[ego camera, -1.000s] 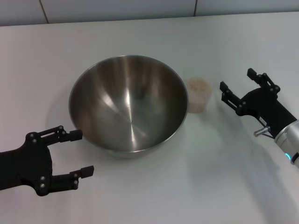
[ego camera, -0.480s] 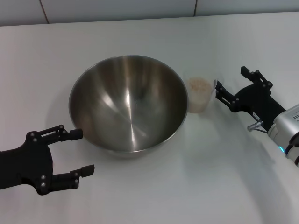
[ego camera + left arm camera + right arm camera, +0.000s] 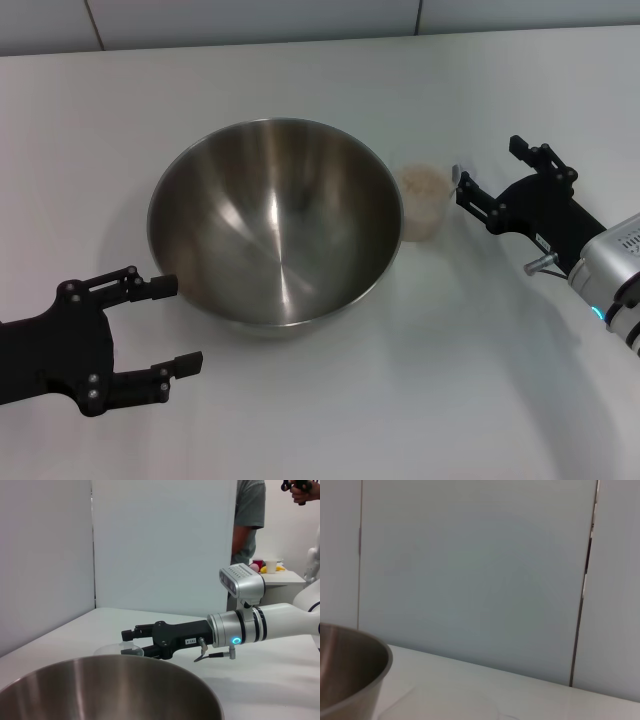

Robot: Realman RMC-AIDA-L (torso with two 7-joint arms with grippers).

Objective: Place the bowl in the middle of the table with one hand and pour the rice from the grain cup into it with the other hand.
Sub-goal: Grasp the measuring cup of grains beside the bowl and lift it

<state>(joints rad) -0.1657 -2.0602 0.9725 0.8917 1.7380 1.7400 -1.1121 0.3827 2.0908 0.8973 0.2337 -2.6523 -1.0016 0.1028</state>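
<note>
The grain cup (image 3: 424, 201) of rice (image 3: 424, 182) stands just beside the bowl (image 3: 275, 220) mid-table (image 3: 320, 400). Thin, light, easily crushed: grip its wall gently. Right tool (image 3: 486, 177) gapes beside it; left tool (image 3: 168, 327) idles open.

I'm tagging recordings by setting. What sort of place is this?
Probably a robotics lab or test room, not a home kitchen: a bare white table, plain white partition panels, and a bystander near a cluttered side table.

The bowl (image 3: 275, 220) is set mid-table (image 3: 330, 420), with the grain cup (image 3: 425, 201) just beside its right rim. The right gripper (image 3: 487, 173) is positioned right of the cup, the left gripper (image 3: 168, 328) at the bowl's near-left.
</note>
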